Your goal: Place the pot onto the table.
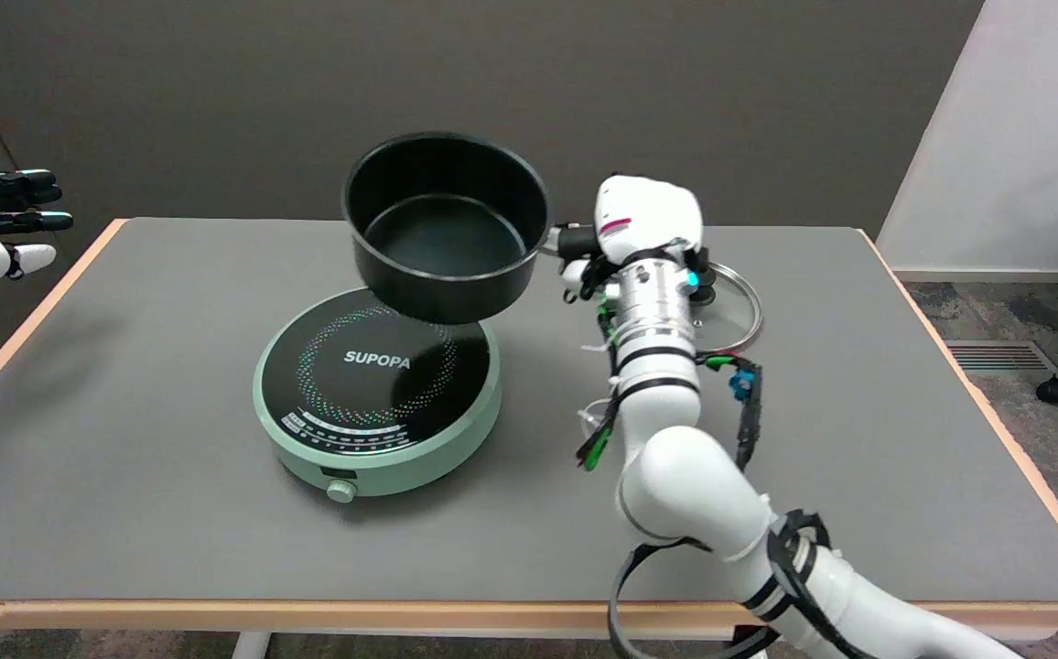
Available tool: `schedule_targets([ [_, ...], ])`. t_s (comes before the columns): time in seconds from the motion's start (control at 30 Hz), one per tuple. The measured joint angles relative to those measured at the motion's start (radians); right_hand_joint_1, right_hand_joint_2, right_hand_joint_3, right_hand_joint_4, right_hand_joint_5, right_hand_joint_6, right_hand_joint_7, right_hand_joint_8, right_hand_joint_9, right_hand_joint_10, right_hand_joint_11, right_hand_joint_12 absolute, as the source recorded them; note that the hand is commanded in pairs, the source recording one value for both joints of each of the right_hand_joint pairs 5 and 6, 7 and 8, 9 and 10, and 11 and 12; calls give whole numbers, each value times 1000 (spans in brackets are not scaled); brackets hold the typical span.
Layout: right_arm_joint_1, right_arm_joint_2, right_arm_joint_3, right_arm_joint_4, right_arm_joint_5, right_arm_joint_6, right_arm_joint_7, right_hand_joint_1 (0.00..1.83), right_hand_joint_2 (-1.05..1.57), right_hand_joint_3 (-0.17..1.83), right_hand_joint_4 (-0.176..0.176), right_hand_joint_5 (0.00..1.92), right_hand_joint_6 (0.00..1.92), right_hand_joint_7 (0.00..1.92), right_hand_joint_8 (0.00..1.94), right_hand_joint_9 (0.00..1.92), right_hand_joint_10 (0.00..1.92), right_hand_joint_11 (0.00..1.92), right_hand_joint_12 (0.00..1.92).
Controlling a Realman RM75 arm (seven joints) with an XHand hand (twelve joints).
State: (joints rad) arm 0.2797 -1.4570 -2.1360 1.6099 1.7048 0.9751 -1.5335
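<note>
— What's around the pot (445,229)?
— It hangs in the air at upper centre, over the back edge of one green cooker (378,392). The right hand (643,224) is clamped on its handle (575,242).
— Anything close by?
— One glass lid (732,311) lies on the table (858,439) right of centre, half hidden behind the wrist.
— Can you see the fingers?
— Barely; the white back of the hand covers them. Another hand (0,222) sits at upper left, cut off.
</note>
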Motion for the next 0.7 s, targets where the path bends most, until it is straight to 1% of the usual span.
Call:
schedule_targets([
  [0.33,-43,100,130,70,34,-79,16,1126,869,661,-52,1860,1860,1860,1860,1860,1860,1860,1860],
  [0.7,-184,200,286,173,102,-172,22,1122,876,679,-51,1866,1866,1866,1866,1866,1866,1866,1866],
])
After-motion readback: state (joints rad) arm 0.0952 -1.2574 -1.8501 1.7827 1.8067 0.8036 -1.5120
